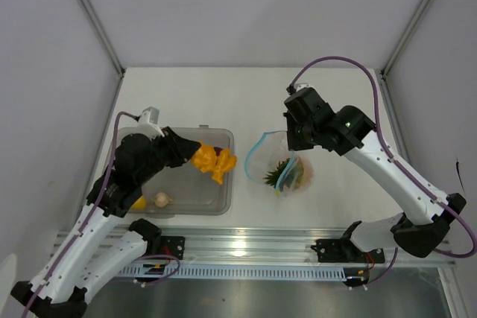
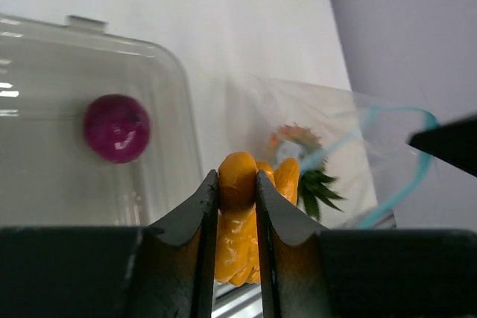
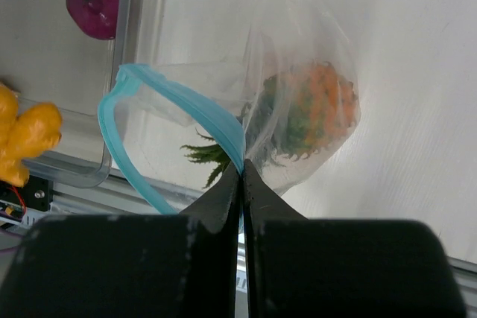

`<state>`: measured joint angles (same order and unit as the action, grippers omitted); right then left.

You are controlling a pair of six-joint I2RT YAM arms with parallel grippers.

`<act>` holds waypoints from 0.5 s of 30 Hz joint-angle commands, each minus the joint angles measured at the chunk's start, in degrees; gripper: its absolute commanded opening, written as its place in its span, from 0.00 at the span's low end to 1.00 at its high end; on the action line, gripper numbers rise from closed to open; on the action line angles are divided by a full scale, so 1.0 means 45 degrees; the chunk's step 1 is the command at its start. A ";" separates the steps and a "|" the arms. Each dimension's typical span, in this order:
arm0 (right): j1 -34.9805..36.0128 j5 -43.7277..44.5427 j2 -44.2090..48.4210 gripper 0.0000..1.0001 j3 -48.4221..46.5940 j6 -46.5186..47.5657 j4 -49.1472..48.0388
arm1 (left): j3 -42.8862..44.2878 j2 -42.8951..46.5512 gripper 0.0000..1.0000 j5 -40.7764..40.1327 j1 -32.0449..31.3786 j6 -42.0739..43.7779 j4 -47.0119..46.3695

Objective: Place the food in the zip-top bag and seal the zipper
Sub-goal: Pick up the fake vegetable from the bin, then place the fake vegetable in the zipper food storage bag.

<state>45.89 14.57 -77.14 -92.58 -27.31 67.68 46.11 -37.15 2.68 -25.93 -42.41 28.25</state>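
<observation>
My left gripper (image 1: 195,158) (image 2: 238,176) is shut on a knobby orange food piece (image 1: 214,162) (image 2: 237,247) and holds it over the right end of the grey tub (image 1: 226,200). A purple onion (image 2: 116,127) (image 3: 93,3) lies in the tub, with a pale garlic bulb (image 1: 162,199) and a yellow lemon (image 1: 139,202) near its front left. To the right, my right gripper (image 1: 294,151) (image 3: 241,167) is shut on the light-blue zipper (image 3: 171,96) and holds the zip-top bag (image 1: 283,161) (image 3: 313,42) with its mouth open. An orange piece with spiky green leaves (image 3: 317,109) sits inside the bag.
The translucent tub's right wall (image 3: 123,57) stands just left of the bag's open mouth. A metal rail (image 1: 246,247) runs along the near table edge between the arm bases. Enclosure walls and corner posts (image 1: 93,16) bound the table.
</observation>
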 commanded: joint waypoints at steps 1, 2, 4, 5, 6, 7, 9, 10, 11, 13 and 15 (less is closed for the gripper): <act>0.0232 0.0414 -0.0434 0.00 -0.0755 -0.0415 0.0448 | 0.1119 -0.0084 0.01 -0.0575 -0.1399 0.0441 -0.1023; 0.0329 0.0492 -0.0609 0.00 -0.0775 -0.0454 0.0468 | 0.1334 -0.0143 0.01 -0.0982 -0.1676 0.0383 -0.1082; 0.0408 0.0726 -0.0708 0.00 -0.0737 -0.0610 0.0487 | 0.1820 -0.0531 0.01 -0.1277 -0.2338 0.0324 -0.1005; 0.0447 0.0805 -0.0747 0.00 -0.0698 -0.0630 0.0468 | 0.1960 -0.0689 0.01 -0.1375 -0.2536 0.0285 -0.0908; 0.0505 0.0844 -0.0806 0.00 -0.0639 -0.0688 0.0410 | 0.2077 -0.0865 0.01 -0.1415 -0.2867 0.0207 -0.0829; 0.0525 0.0903 -0.0825 0.00 -0.0600 -0.0689 0.0409 | 0.2194 -0.1021 0.01 -0.1357 -0.3005 0.0206 -0.0829; 0.0622 0.1215 -0.0884 0.00 -0.0561 -0.0728 0.0448 | 0.2449 -0.1451 0.01 -0.1376 -0.3434 0.0206 -0.0965; 0.0661 0.1313 -0.0904 0.00 -0.0541 -0.0747 0.0468 | 0.2546 -0.1588 0.01 -0.1550 -0.3552 0.0226 -0.0985; 0.0701 0.1410 -0.0923 0.00 -0.0522 -0.0747 0.0468 | 0.2721 -0.1937 0.01 -0.1668 -0.3669 0.0226 -0.0927; 0.0720 0.1411 -0.0865 0.00 -0.0463 -0.0806 0.0410 | 0.2917 -0.2252 0.00 -0.1961 -0.3924 0.0285 -0.0965; 0.0779 0.1392 -0.0865 0.00 -0.0366 -0.0884 0.0409 | 0.3131 -0.2681 0.00 -0.2293 -0.4196 0.0168 -0.1023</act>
<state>48.88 18.59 -81.12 -93.78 -29.71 69.17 57.21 -47.18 -4.19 -43.11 -41.98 24.91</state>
